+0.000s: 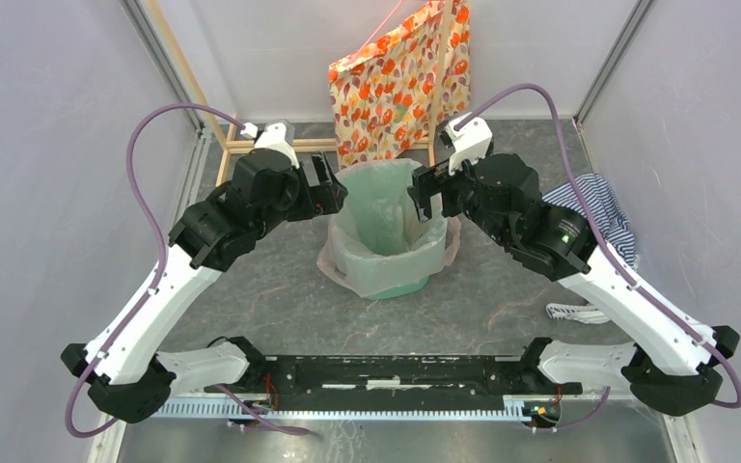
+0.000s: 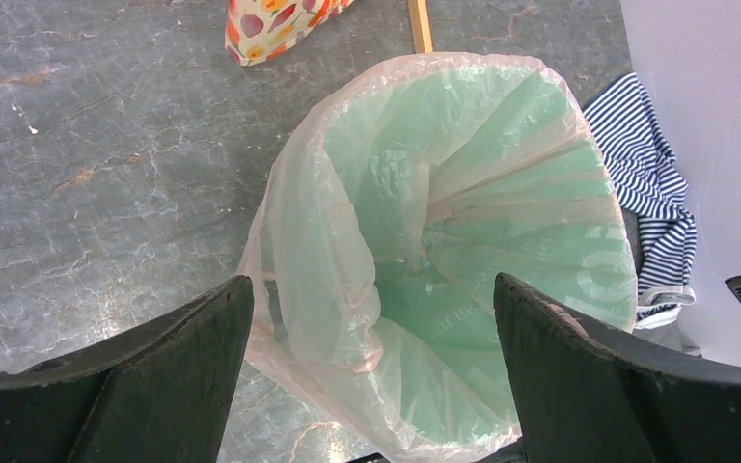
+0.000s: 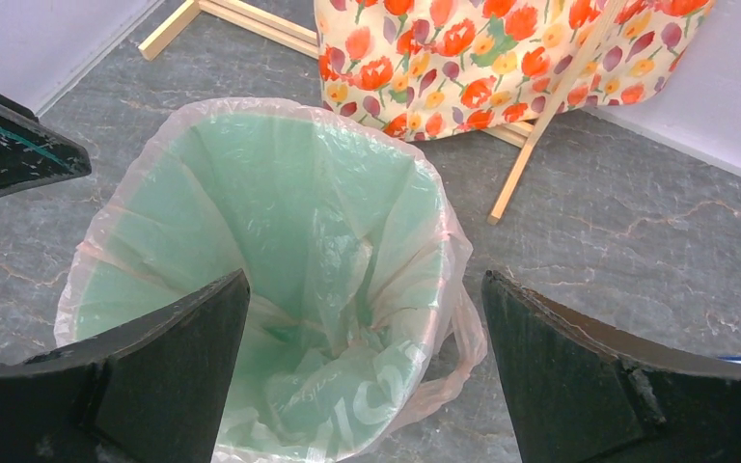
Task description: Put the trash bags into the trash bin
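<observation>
Centre of the worktop (image 1: 280, 299), the trash bin (image 1: 400, 284) stands lined, trash bag (image 1: 341, 262) draped over its rim. Left gripper (image 1: 334, 193) and right gripper (image 1: 426, 201) flank it, fingers spread wide, holding nothing. Looks nearly done.

The left arm (image 1: 169, 289) climbs from its base at the near left corner, slanting up and inward to the dark left wrist (image 1: 265, 188), and its left jaws point right. The right arm (image 1: 627, 289) mirrors it from the near right corner, bending at the right wrist (image 1: 502, 188), and its right jaws point left. The two face each other, well apart. Both sets of jaws are spread wide and grip nothing. The black left fingers (image 2: 154, 376) and right fingers (image 3: 145, 376) angle downward.
</observation>
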You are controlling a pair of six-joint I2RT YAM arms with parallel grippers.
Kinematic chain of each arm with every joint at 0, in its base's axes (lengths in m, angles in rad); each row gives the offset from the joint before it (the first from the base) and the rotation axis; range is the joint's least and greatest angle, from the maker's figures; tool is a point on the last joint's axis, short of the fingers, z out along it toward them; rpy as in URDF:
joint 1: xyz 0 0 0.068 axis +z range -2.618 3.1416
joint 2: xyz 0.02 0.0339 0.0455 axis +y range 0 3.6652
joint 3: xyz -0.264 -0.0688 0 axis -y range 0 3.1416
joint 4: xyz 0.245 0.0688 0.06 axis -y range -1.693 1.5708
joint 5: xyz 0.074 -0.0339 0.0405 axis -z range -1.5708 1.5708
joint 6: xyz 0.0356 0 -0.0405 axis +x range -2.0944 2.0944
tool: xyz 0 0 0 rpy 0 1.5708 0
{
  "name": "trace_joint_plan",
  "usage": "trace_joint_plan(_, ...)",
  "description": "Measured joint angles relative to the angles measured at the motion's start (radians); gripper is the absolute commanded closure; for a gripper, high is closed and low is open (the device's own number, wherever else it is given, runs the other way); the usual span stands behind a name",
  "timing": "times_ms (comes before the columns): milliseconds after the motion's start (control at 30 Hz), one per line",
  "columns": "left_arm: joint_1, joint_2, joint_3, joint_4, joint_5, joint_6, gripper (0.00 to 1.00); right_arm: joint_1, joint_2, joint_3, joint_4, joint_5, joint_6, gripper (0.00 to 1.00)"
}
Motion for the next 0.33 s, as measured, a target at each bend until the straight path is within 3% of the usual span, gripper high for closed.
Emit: trace_joint_plan(333,0.000,0.000,0.000,0.000,-0.001,0.000,0.00,0.000,-0.006,-0.015,0.005,0.000,0.001,0.02)
